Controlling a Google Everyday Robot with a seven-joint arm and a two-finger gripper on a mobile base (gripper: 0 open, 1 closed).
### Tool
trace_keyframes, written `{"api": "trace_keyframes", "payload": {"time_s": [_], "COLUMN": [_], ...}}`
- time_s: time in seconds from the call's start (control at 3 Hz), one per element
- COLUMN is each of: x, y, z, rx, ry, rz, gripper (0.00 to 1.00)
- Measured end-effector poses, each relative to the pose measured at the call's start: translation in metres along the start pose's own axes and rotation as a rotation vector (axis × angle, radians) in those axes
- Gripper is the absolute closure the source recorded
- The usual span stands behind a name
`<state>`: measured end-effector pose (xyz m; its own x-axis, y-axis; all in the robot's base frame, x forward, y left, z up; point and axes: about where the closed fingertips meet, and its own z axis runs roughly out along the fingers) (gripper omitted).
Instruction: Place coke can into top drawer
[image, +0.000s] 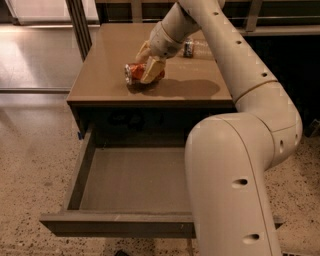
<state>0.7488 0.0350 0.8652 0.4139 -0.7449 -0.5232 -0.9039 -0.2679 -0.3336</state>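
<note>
The coke can (132, 74), orange-red and white with a silver end, is held on its side just above the brown cabinet top (105, 65), near the middle. My gripper (147, 62) reaches down from the upper right, its pale fingers (151, 70) closed around the can's right part, one in front and one behind. The can is just off the cabinet top. The top drawer (115, 224) is pulled wide open below the cabinet top; its grey floor holds nothing, and my arm hides its right part.
A clear plastic bottle with a dark label (192, 48) lies at the back right of the cabinet top, behind my wrist. My big white arm (235, 190) fills the right foreground. Speckled floor (30, 165) lies to the left.
</note>
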Motion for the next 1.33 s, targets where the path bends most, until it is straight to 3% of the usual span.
{"api": "trace_keyframes", "payload": {"time_s": [0.33,0.67,1.0,1.33], "x": [-0.032,-0.054,-0.073,-0.090], "y": [0.009,0.028,0.067,0.106], "z": [-0.031,-0.069,-0.083,-0.089], "rx": [0.027,0.053,0.019,0.015], "ry": [-0.090,-0.117,-0.115,-0.161], "rz": [-0.078,-0.150,-0.200,-0.217], "gripper": [1.00,1.00,1.00,1.00]}}
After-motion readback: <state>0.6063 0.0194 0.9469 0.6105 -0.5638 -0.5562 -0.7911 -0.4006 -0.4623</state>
